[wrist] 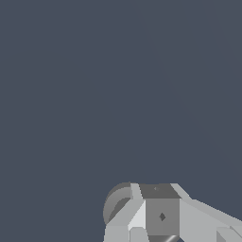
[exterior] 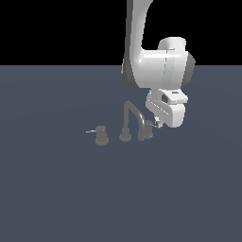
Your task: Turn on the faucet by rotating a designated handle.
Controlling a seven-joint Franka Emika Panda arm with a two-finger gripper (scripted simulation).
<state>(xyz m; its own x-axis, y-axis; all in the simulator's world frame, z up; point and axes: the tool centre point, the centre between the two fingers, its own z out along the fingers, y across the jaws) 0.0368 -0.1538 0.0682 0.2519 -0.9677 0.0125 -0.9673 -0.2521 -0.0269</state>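
Note:
The dull-grey faucet (exterior: pixel 132 116) stands mid-floor, its arched gooseneck spout rising from a round base. The handle (exterior: pixel 146 132), a stubby knob, sits on the exterior view's right of the spout; its lever is hidden behind my gripper (exterior: pixel 155 125). My gripper comes down from the right, its tips right beside the knob. In the wrist view the fingers (wrist: pixel 162 216) sit bunched together with no gap, next to a round grey knob (wrist: pixel 117 203). They look shut, with nothing between them.
A twin knob (exterior: pixel 100 137) with a thin pale lever pointing to the exterior view's left stands left of the spout. The white arm (exterior: pixel 142 47) rises behind the faucet. A flat dark-blue floor (exterior: pixel 56 189) lies all around.

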